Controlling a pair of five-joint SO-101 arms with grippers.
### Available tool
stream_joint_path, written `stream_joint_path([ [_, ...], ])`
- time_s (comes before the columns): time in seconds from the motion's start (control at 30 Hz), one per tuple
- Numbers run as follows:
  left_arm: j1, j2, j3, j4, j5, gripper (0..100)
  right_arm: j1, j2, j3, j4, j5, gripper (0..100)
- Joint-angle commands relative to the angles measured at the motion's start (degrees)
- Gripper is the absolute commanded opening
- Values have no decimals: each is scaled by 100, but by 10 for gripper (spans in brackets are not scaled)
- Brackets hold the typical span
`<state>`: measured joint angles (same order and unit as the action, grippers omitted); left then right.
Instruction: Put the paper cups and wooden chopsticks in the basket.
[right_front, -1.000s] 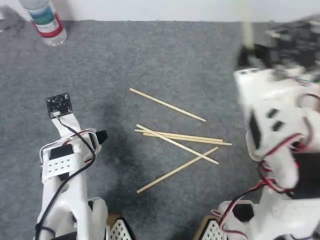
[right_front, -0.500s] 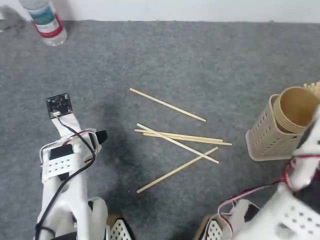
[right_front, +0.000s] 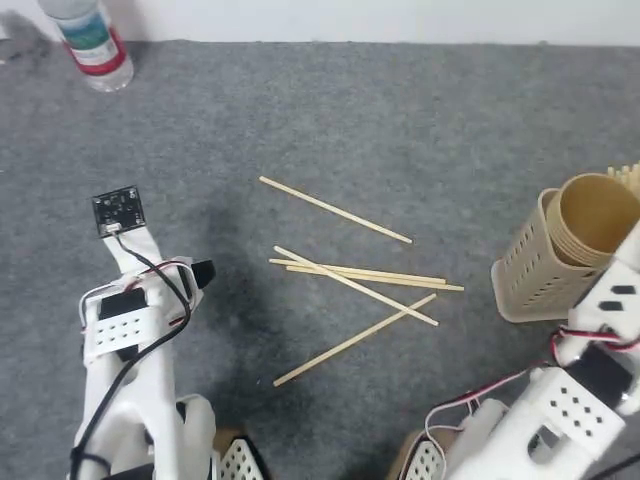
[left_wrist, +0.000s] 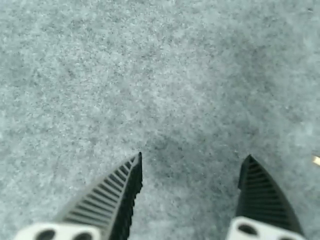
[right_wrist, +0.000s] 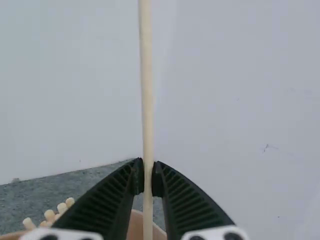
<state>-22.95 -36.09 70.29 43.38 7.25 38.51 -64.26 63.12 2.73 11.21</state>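
1. Wooden chopsticks: five lie loose mid-tabletop on grey felt-like matting. Four touch or cross, one of them nearer the arms, and one lies apart toward the far side. A white wall runs along the far edge.
2. The basket, beige and perforated, stands upright at the right side. Stacked paper cups sit inside it, with chopstick ends poking up beside them.
3. The right pincer is clamped on a single chopstick, held upright against the wall, with the basket's contents just below.
4. The left pincer is spread wide, holding nothing, over grey matting.
5. A stretch of matting lies between the loose sticks and the basket. A bottle stands at the far left corner, well apart from them. The left arm is at the near left edge, and the right arm is at the near right, just beside the basket.
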Motion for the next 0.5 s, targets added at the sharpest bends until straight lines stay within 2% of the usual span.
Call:
stream_joint_path([
  [0.0,35,-44,-40,-105,44,297,40,-101,246,-558,44,7],
  [0.23,44,-44,-40,-105,44,297,48,-154,387,-637,88,25],
  [0.4,44,-44,-40,-105,44,297,48,-154,396,-593,62,270],
  [0.47,44,-44,-40,-105,44,297,48,-154,396,-593,70,277],
])
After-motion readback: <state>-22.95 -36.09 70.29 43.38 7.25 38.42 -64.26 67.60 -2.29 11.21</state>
